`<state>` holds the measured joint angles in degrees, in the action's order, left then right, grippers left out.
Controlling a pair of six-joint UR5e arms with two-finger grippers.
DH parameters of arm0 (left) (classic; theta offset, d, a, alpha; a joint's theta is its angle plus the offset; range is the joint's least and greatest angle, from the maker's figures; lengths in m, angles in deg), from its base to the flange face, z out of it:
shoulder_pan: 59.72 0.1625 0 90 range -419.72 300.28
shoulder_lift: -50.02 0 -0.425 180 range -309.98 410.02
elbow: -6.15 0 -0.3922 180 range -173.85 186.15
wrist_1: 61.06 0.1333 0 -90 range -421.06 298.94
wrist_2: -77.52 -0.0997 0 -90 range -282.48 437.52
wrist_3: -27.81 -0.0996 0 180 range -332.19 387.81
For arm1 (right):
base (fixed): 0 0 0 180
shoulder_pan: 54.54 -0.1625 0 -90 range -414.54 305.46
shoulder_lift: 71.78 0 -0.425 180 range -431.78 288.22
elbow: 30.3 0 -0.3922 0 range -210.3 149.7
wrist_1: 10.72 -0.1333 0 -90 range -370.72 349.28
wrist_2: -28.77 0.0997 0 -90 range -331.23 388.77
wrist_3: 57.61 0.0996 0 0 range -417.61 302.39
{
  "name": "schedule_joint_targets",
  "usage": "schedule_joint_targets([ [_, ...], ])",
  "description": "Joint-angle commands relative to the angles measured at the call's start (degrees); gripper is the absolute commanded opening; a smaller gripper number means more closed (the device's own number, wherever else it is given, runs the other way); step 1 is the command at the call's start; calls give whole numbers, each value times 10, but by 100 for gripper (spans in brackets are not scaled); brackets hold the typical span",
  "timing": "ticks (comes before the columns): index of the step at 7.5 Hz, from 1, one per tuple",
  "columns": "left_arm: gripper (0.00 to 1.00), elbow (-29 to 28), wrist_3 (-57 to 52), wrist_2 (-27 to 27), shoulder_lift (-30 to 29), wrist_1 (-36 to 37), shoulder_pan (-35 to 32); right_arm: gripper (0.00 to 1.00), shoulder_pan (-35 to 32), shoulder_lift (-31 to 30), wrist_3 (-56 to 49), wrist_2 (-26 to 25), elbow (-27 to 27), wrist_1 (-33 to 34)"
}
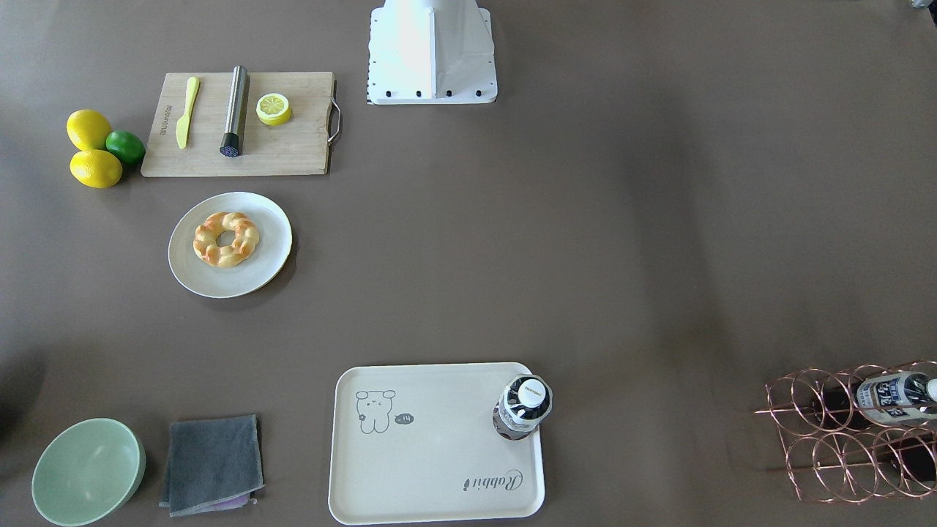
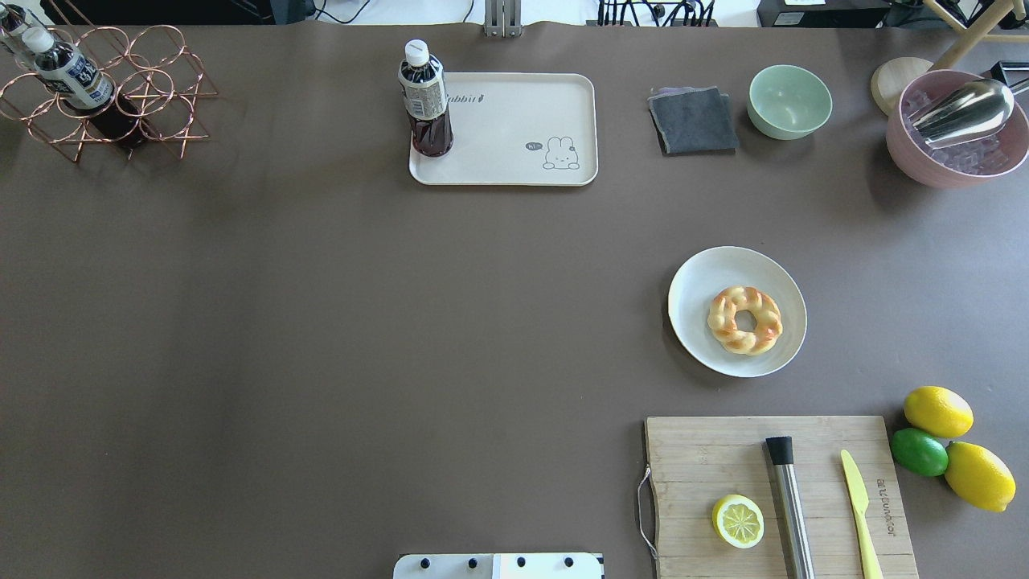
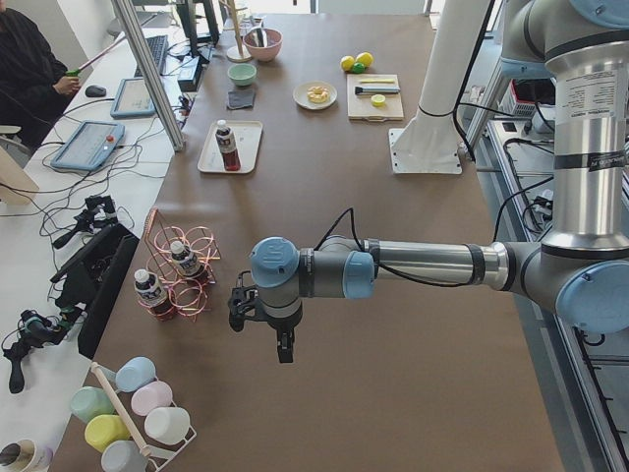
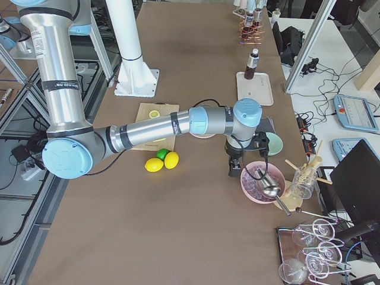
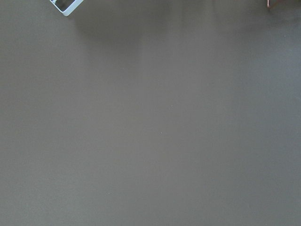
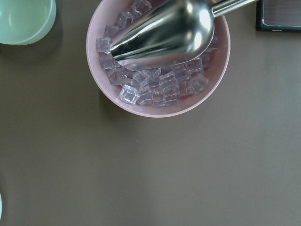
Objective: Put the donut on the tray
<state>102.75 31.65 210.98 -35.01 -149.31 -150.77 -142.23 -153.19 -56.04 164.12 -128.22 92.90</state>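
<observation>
The donut (image 2: 744, 319) is a twisted, ridged ring, golden-yellow with orange-brown patches on its ridges and a round hole in the middle. It lies flat on a round off-white plate (image 2: 695, 277), set a little toward the plate's 4 o'clock in the overhead view.

In that view the cream tray (image 2: 514, 112) lies well apart from the plate, toward 10 o'clock. It has a small grey animal drawing near its 4 o'clock corner. A dark drink bottle (image 2: 424, 96) stands upright at its 9 o'clock end. The rest of the tray is bare.

At the plate's 6 o'clock is a wooden cutting board (image 2: 699, 458) carrying a lemon half (image 2: 738, 521).

The left hand (image 3: 284, 352) hangs over bare table (image 2: 321, 322), near a copper wire bottle rack (image 3: 192, 270). The right hand (image 4: 233, 172) hangs just beside a pink bowl of ice cubes (image 4: 261, 181) holding a steel scoop (image 6: 164, 33). Only the side views show either hand, so I cannot tell whether they are released or clenched. Neither is near the donut.
</observation>
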Motion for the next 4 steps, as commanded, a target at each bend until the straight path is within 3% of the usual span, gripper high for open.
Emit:
schedule_joint_targets([
  [1,98,-1,-1,-1,2,-2,0,100,1,-1,2,1,-2,0],
  [4,98,-2,-1,-1,6,-3,0,100,0,-9,0,-1,-1,0],
])
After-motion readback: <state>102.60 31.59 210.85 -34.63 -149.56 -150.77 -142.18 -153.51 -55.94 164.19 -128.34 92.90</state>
